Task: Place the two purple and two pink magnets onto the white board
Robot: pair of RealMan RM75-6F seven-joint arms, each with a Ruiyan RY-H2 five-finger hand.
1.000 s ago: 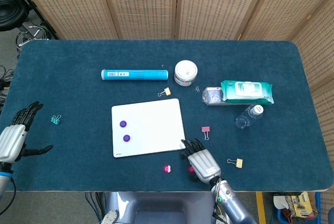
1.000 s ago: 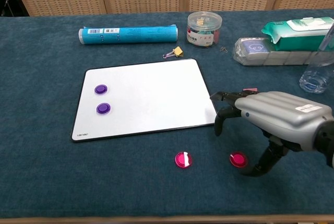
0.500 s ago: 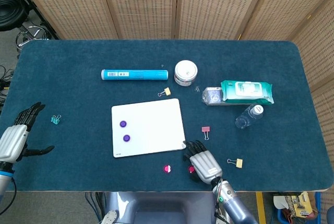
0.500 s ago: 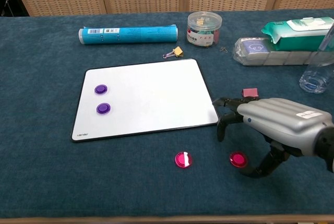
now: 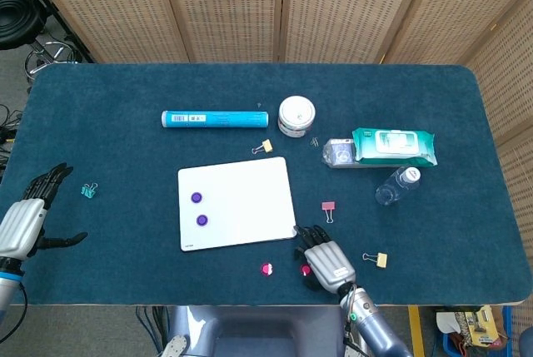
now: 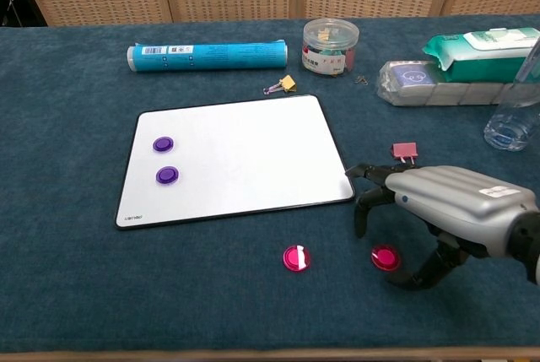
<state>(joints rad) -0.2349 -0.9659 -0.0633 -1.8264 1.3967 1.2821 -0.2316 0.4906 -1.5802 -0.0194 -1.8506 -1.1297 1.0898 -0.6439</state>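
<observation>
The white board (image 5: 250, 190) (image 6: 253, 147) lies flat near the table's front middle, with two purple magnets (image 5: 196, 197) (image 5: 201, 220) (image 6: 163, 144) (image 6: 167, 175) on its left part. Two pink magnets lie on the cloth in front of the board: one (image 5: 267, 270) (image 6: 295, 258) by itself, the other (image 5: 306, 270) (image 6: 386, 257) just under my right hand (image 5: 326, 259) (image 6: 451, 206). That hand hovers palm down with fingers spread and curved, holding nothing. My left hand (image 5: 25, 220) hovers at the table's far left edge, fingers apart and empty.
A blue tube (image 5: 214, 118), a white jar (image 5: 296, 115), a wipes pack (image 5: 393, 146) and a clear bottle (image 5: 396, 185) stand behind or to the right of the board. Binder clips lie scattered: pink (image 5: 328, 208), yellow (image 5: 376, 259) (image 5: 264, 147), teal (image 5: 88, 190).
My right hand has barely moved, still by the board's corner and over the right pink magnet. The left hand has barely shifted.
</observation>
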